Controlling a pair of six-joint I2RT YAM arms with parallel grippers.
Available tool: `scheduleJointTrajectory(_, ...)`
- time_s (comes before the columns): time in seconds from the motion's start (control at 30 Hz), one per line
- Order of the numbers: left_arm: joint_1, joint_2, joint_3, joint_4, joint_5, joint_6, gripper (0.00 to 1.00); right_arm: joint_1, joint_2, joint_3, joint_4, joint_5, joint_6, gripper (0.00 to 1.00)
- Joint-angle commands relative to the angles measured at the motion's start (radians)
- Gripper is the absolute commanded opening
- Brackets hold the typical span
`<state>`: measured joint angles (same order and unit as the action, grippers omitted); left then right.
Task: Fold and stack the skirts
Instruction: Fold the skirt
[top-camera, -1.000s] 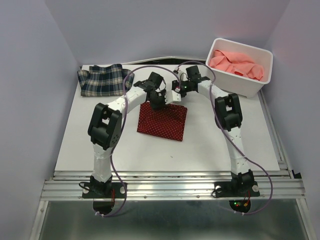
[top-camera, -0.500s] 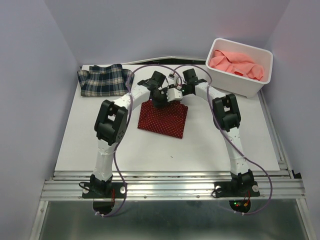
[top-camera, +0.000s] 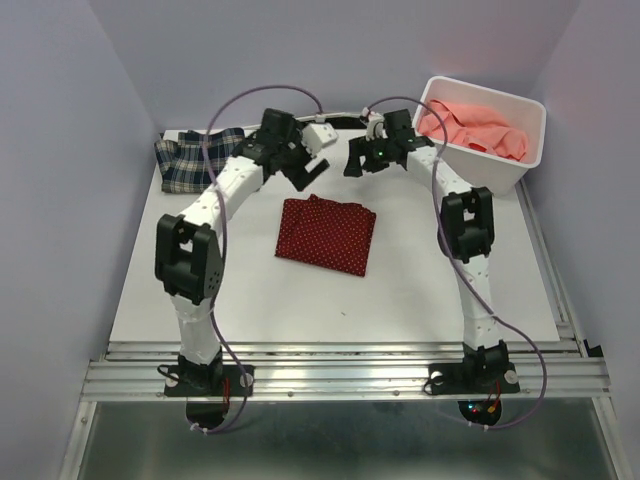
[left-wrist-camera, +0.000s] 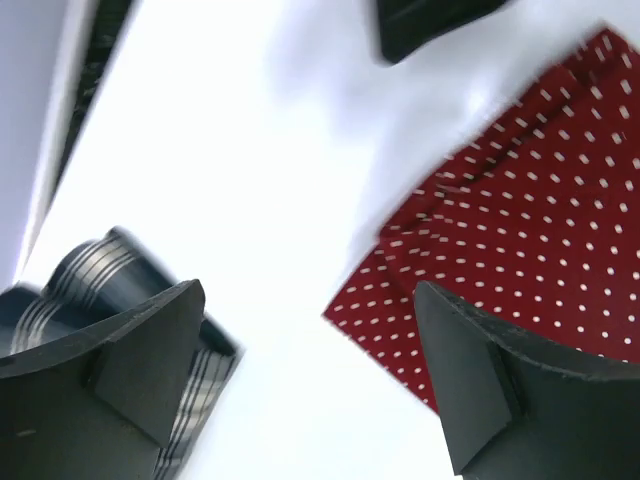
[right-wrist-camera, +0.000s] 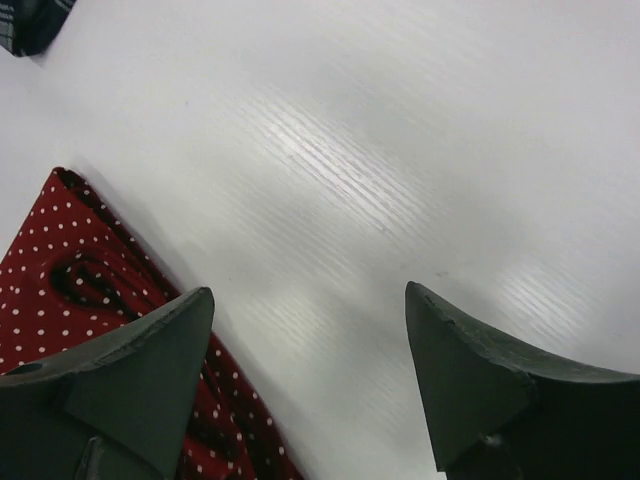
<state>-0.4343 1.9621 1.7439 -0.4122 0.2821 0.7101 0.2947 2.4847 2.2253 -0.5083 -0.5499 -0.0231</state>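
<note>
The dark red dotted skirt (top-camera: 326, 234) lies folded flat in the middle of the table, also seen in the left wrist view (left-wrist-camera: 520, 220) and the right wrist view (right-wrist-camera: 70, 270). A plaid skirt (top-camera: 195, 160) lies folded at the far left corner; its edge shows in the left wrist view (left-wrist-camera: 60, 290). The salmon-pink skirt (top-camera: 470, 126) is bunched in the white bin. My left gripper (top-camera: 305, 175) (left-wrist-camera: 310, 300) hangs open above the table behind the red skirt, holding nothing. My right gripper (top-camera: 358, 162) (right-wrist-camera: 310, 300) is open too, raised beside it, empty.
The white plastic bin (top-camera: 500, 172) stands at the far right corner of the table. Lilac walls close in on the left, right and back. The table's near edge is a metal rail (top-camera: 340, 375) where both arm bases are bolted.
Both grippers have opened, let go of the red skirt's far edge and lifted away toward the back. The skirt now lies flat, uncovered.
</note>
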Motion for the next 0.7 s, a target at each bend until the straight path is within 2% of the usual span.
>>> scheduleJointTrajectory(0.0, 0.129, -0.176, 0.005, 0.072, 0.075, -0.326, 0.98, -0.008, -0.229, -0.062, 0.088, 0.130, -0.060, 0.83)
scheduleJointTrajectory(0.07, 0.213, -0.231, -0.115, 0.160, 0.167, -0.427, 0.98, -0.008, -0.301, -0.090, 0.061, 0.086, -0.067, 0.81)
scheduleJointTrajectory(0.1, 0.244, -0.291, -0.162, 0.255, 0.204, -0.543, 0.98, -0.008, -0.322, -0.125, 0.048, 0.056, -0.069, 0.80)
scheduleJointTrajectory(0.17, 0.320, -0.336, -0.265, 0.358, 0.283, -0.683, 0.98, 0.003, -0.365, -0.174, 0.021, -0.004, -0.061, 0.77)
scheduleJointTrajectory(0.23, 0.354, -0.336, -0.328, 0.343, 0.305, -0.774, 0.99, 0.036, -0.421, -0.266, 0.007, -0.056, -0.048, 0.70)
scheduleJointTrajectory(0.3, 0.393, -0.281, -0.336, 0.265, 0.469, -0.738, 0.99, 0.070, -0.466, -0.323, 0.016, -0.062, -0.037, 0.63)
scheduleJointTrajectory(0.37, 0.411, -0.263, -0.419, 0.268, 0.541, -0.777, 0.99, 0.128, -0.478, -0.371, 0.017, -0.020, -0.047, 0.60)
scheduleJointTrajectory(0.5, 0.414, -0.331, -0.671, 0.525, 0.540, -0.935, 0.99, 0.225, -0.454, -0.337, -0.010, 0.109, -0.072, 0.58)
scheduleJointTrajectory(0.67, 0.422, -0.361, -0.862, 0.657, 0.508, -1.052, 0.99, 0.311, -0.353, -0.230, -0.050, 0.226, -0.060, 0.53)
